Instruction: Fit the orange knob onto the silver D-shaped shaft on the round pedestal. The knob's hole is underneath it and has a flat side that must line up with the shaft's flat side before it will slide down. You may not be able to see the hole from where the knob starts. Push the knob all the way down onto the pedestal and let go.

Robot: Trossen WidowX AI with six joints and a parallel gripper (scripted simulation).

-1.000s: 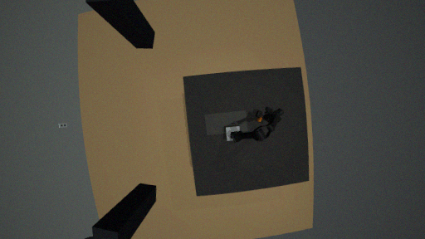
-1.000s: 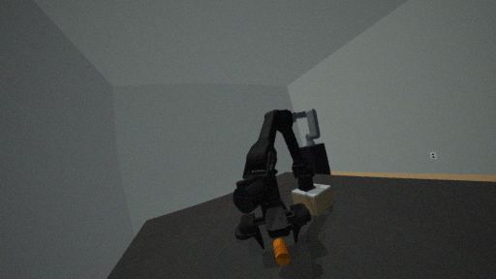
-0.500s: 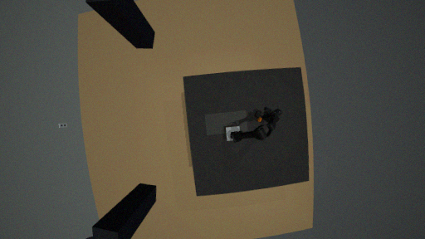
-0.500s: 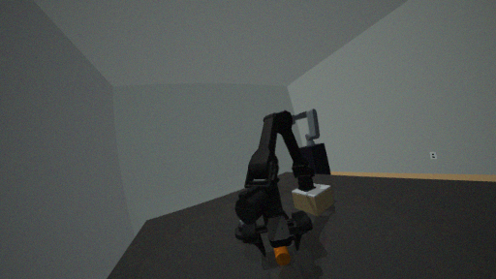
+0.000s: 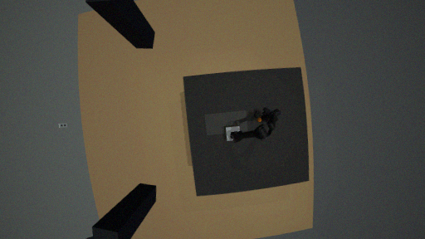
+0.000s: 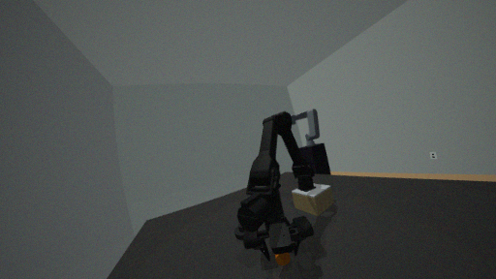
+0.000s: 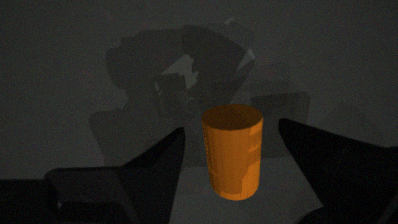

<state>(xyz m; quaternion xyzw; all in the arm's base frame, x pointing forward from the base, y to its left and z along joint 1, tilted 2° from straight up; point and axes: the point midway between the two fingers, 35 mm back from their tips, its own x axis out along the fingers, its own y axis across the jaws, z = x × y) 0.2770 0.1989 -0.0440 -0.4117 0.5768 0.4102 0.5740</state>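
orange knob [image 5: 259, 119] [image 6: 283, 259] [image 7: 233, 152] — between the open jaws [image 6: 281, 256], touching neither.

Top: viewed from high overhead, looking down on the whole dark tabletop [image 5: 249, 174] [image 6: 412, 228]; most distant from the arm [image 5: 249, 134] [image 6: 269, 140]. Exterior: viewed from beside the arm, low above the tabletop, facing across it toward the pale walls [image 6: 194, 126]; nearer. Wrist: close view between the claw's fingers, facing the orange knob [image 5: 259, 119] [image 6: 283, 259] [image 7: 234, 155]. Top and exterior share arm and block [image 5: 229, 135] [image 6: 310, 202].
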